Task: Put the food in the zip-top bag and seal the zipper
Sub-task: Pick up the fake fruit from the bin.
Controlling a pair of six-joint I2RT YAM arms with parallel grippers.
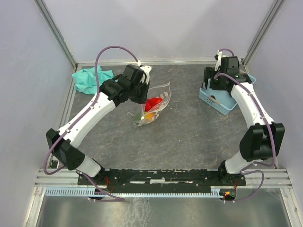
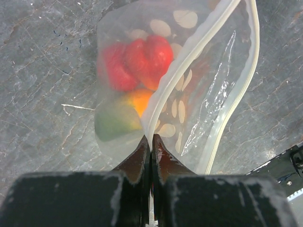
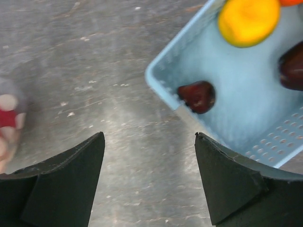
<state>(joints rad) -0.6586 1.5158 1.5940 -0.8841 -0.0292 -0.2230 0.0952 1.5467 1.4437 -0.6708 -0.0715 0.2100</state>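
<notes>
Thin clear plastic dotted with white, the zip-top bag [image 1: 163, 93] will likely handle as a limp, light, slippery film that folds wherever it is unsupported. I judge the firmer zipper [image 2: 189, 51] along the mouth to be the best place to take it. The left hand [image 2: 151, 139] is clenched on that mouth edge, its jaws pressed together with the film between them.

The bag lies on the table [image 1: 189, 137] just toward 11 o'clock from its centre, with the mouth gaping. Inside, red fruits [image 2: 142, 59], an orange fruit [image 2: 139, 101] and a green fruit [image 2: 116, 123] bunch together.

These toy pieces look hard, glossy and rounded, so they may squirt out of a shallow pinch. A hold across the widest part seems safest.

The light-blue basket [image 3: 236, 99], at 2 o'clock on the table, holds a maroon fruit [image 3: 197, 96], a yellow-orange fruit [image 3: 248, 19] and a second dark fruit [image 3: 292, 66] at the frame's edge. The right hand [image 3: 149, 137] hovers beside the basket's corner, released, its fingers wide apart and grasping nothing.
</notes>
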